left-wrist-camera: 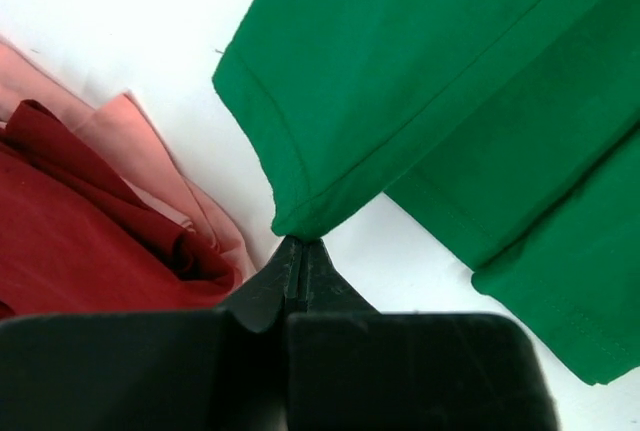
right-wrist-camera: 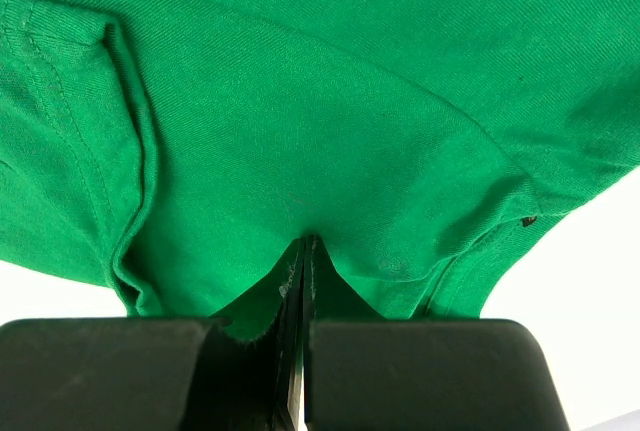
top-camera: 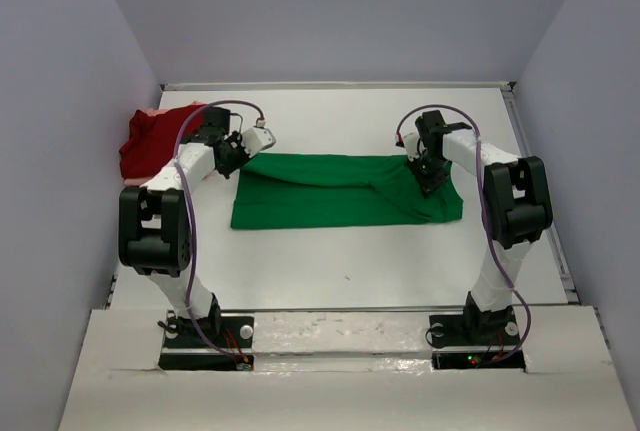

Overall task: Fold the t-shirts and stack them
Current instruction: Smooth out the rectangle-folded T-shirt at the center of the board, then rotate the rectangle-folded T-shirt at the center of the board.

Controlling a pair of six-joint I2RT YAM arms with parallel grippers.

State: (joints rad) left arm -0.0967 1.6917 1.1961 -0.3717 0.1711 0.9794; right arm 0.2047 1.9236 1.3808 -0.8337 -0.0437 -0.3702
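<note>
green cloth is pinched in your left gripper (left-wrist-camera: 300, 243): its two fingers are pressed together on a hemmed corner of the green t-shirt (left-wrist-camera: 450, 81), and that corner rises in a small peak off the white table (top-camera: 350, 261). your right gripper (right-wrist-camera: 305, 241) is at the other end. its two fingers are shut, with their tips resting on the same green cloth, which lies flat around them.

so you have two grippers, both closed and touching one shirt. from above, that green shirt lies as a wide band across the middle of the table, spread between the two arms, with layers overlapping and a soft ridge running along its far side.

count three shirts in all. the dark red t-shirt (top-camera: 150, 143) sits crumpled in a heap at the far left of the table, just beside your left gripper but apart from the green one, with bare table between them. the pale pink t-shirt (left-wrist-camera: 150, 151) lies under and beside the red one, showing only as a rumpled edge. neither of those two is folded.
</note>
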